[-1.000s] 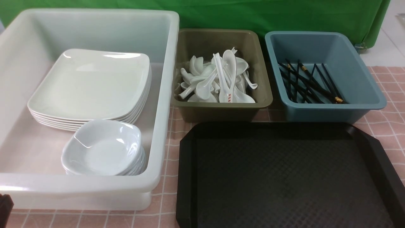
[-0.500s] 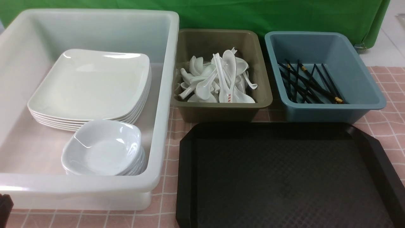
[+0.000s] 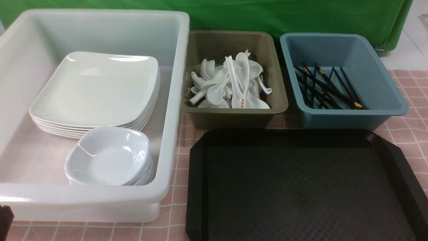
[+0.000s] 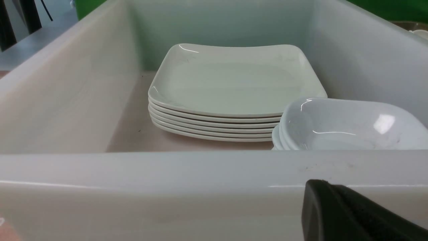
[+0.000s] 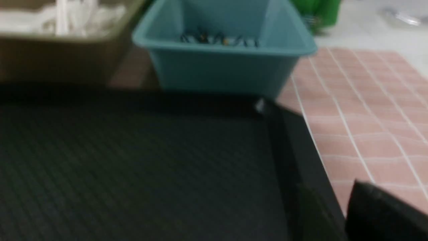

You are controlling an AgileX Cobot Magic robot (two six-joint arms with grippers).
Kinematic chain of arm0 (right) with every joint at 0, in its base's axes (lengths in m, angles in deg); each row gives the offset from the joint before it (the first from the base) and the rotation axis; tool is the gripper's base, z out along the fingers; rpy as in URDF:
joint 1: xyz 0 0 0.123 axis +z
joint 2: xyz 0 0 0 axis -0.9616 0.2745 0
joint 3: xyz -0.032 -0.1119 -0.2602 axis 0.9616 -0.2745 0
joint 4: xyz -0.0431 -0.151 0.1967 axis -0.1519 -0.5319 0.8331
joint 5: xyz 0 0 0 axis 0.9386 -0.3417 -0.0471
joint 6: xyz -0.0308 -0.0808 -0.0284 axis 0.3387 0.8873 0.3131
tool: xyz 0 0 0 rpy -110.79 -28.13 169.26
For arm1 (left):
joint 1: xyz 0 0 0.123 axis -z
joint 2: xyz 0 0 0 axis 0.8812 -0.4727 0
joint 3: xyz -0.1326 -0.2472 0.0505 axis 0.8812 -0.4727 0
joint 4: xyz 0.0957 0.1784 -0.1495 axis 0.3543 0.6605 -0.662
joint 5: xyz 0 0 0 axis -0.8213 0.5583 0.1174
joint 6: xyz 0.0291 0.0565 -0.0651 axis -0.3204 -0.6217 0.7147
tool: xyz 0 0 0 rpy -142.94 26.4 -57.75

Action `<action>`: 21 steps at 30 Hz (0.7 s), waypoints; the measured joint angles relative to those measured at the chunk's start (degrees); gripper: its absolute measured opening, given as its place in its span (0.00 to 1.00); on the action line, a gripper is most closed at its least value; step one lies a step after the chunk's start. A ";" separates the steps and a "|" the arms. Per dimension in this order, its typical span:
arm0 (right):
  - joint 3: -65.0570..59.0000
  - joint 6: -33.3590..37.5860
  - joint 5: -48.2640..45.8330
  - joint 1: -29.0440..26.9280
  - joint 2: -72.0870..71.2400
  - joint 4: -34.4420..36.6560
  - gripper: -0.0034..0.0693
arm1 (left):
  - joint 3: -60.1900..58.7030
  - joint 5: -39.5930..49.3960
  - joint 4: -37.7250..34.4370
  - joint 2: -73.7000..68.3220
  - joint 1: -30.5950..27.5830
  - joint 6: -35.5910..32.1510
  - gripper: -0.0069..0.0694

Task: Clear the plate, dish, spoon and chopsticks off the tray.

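Note:
The black tray [image 3: 301, 187] lies bare at the front right; it also shows in the right wrist view [image 5: 133, 160]. The plate [image 3: 97, 88] tops a stack in the white bin and shows in the left wrist view [image 4: 234, 80]. Stacked small dishes [image 3: 108, 157] stand in front of it. The spoon [image 3: 243, 100] with red marks lies on the spoon pile in the olive bin. Chopsticks [image 3: 326, 88] lie in the blue bin. My left gripper [image 4: 321, 201] shows one black finger before the white bin's near wall. My right gripper [image 5: 367, 201] shows one finger beside the tray's rim.
The big white bin [image 3: 177, 100] stands at the left, the olive bin [image 3: 234, 115] in the middle and the blue bin [image 3: 351, 117] at the right, both behind the tray. A pink checked cloth [image 3: 411, 134] covers the table. A green backdrop hangs behind.

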 joint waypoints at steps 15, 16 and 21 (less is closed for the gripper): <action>0.11 1.97 -1.00 -0.30 0.00 -0.23 0.38 | -0.02 0.41 1.47 0.00 0.00 0.00 0.10; 0.11 1.97 -1.00 -0.30 0.00 -0.23 0.38 | -0.02 0.41 1.54 0.00 0.00 0.00 0.10; 0.11 2.26 -1.00 -0.30 0.00 -0.23 0.38 | -0.02 0.41 1.73 0.00 0.00 0.00 0.10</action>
